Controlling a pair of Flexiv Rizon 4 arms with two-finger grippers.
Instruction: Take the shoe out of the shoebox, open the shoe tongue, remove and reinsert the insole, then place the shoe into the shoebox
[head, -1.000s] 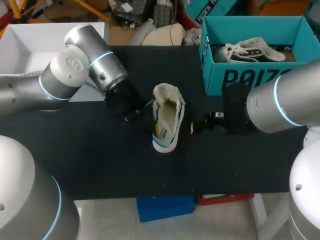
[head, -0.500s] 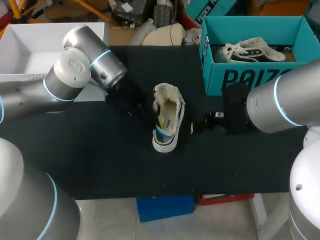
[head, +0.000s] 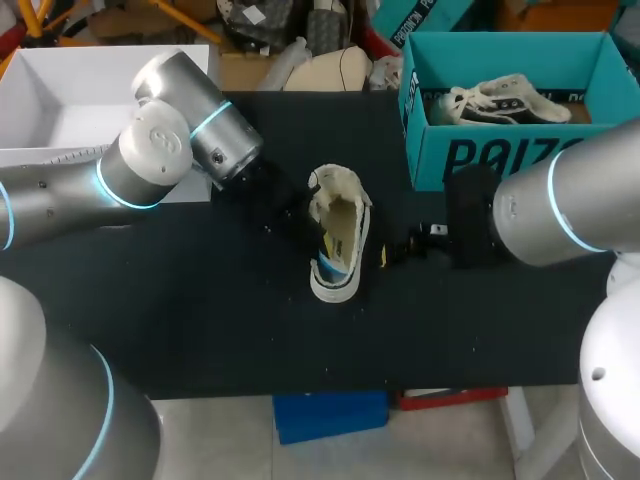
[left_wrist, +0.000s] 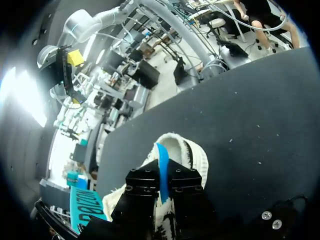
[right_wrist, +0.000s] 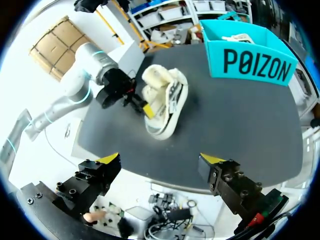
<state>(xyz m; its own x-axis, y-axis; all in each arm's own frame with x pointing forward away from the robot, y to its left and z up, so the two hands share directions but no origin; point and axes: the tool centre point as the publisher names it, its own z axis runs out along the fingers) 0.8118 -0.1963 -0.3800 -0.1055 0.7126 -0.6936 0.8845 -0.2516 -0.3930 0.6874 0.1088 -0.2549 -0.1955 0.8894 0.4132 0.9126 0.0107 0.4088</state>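
Left wrist view — left gripper (left_wrist: 162, 184) pinches insole (left_wrist: 161, 162), likely to push it back into shoe (left_wrist: 194, 156); right gripper (right_wrist: 160, 160), at shoe's 3 o'clock, gapes released.

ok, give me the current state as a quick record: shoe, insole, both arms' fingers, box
shoe: cream low-top sneaker on the black table, outside the box
insole: blue insole, partly out of the sneaker's opening
left fingers: shut on the blue insole, at the sneaker
right fingers: open, holding nothing, apart from the sneaker
box: teal cardboard shoebox, with a second sneaker inside
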